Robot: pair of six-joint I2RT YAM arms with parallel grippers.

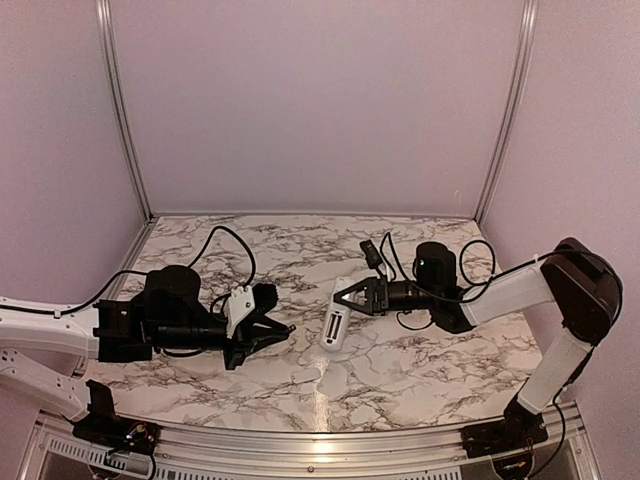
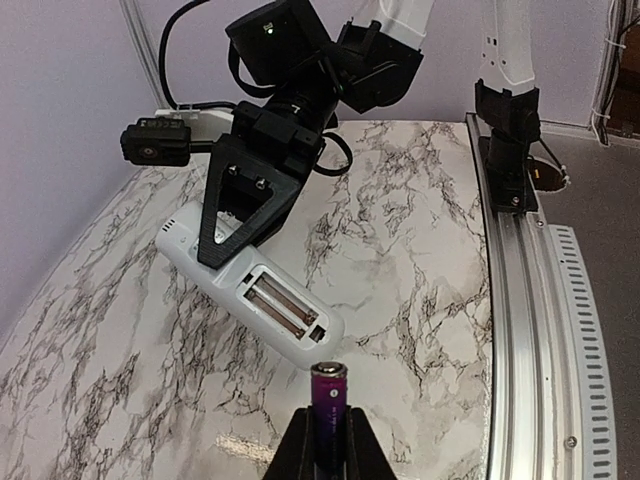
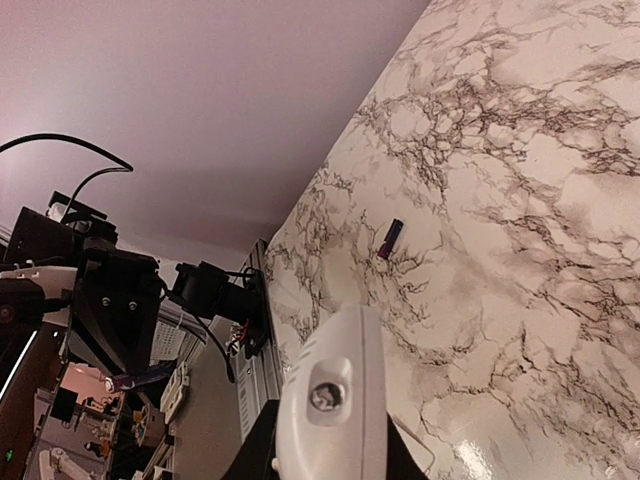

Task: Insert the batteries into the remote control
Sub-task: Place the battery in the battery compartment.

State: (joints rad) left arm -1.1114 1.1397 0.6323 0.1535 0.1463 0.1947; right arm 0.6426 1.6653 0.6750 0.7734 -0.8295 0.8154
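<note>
**Nearly at the bay: battery in hand, remote pinned**

Right now the left gripper is clenched on one battery. This dark purple cylinder stands between the two black fingers with an end cap facing the wrist camera. Just beyond it in the left wrist view, ahead and slightly left, is the remote control, back side up. Its open battery bay is at the near end, close to the held cell but not touching it. The bay's two slots look empty, and they run along the remote's long axis, which slants from far left to near right in that view. The battery's own axis points more or less straight ahead along the fingers. I judge it will have to be turned parallel with a slot before it goes down.

The right gripper is grasping the remote's other end, one finger on either side of the white casing. From above, the arms reach in from opposite sides, with the remote between them above the marble table. The left arm is the one nearer the bay. The second battery lies loose on the table, well apart from the remote, and shows in the right wrist view.
</note>
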